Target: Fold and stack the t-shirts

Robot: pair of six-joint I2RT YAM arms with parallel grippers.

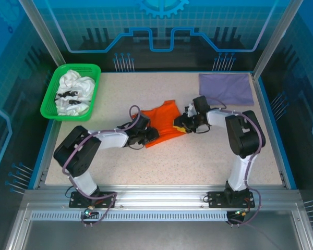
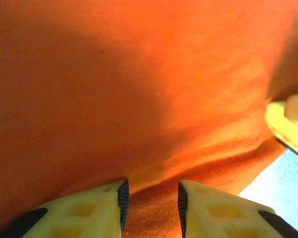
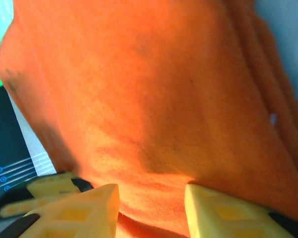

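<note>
I'm looking down from the overhead camera, and the orange shirt [image 1: 164, 122] is lying near the middle of the table [image 1: 146, 166], bunched up between the two arms. The left claw [image 1: 148, 134] is reaching in at the shirt's near left edge, and the right claw [image 1: 182, 125] is meeting it at the right edge.

On the left wrist camera, I'm seeing the left claw [image 2: 151, 191] closed down partway, with its black pads [image 2: 123, 198] apart over the orange cloth. The cloth is rising up and away from the fingers, covering almost the whole view.

On the right wrist camera, the right claw [image 3: 151, 196] is standing a little wider, also partway closed, and the orange shirt [image 3: 154, 99] is running through the gap between its yellow fingers [image 3: 206, 208]. So both claws are partway open at the same shirt, one on each side.

The purple shirt [image 1: 227, 88] is lying flat and folded at the far right corner of the table, well apart from the arms. The white shirts [image 1: 75, 91] with black print are sitting crumpled in the green basket [image 1: 49, 107] at the far left.
</note>
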